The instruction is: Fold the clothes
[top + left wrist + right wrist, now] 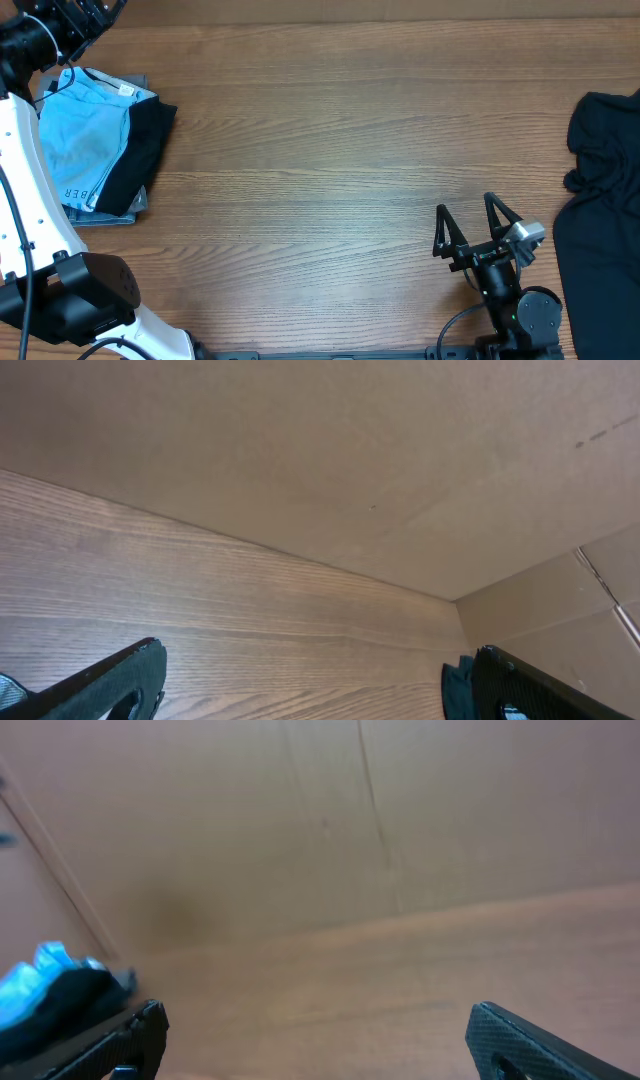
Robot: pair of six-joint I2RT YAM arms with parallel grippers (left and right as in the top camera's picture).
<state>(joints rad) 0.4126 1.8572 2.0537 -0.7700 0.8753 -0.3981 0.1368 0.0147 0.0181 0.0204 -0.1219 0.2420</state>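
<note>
Wood table (330,150): one folded clothes stack (90,140), one black garment (605,220)

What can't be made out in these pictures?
- Dark garment: cut off by the overhead view's right edge; type unclear.
- Folded pile: overhead, lower layers hidden under the light blue shirt and black garment.
- Left fingers: mostly cut off by the left wrist view's bottom edge.

The tabletop (330,150) is bare across its middle, far edge to near edge. Folded clothes (95,140) block the far left corner. A dark garment (600,220) covers the right edge.
</note>
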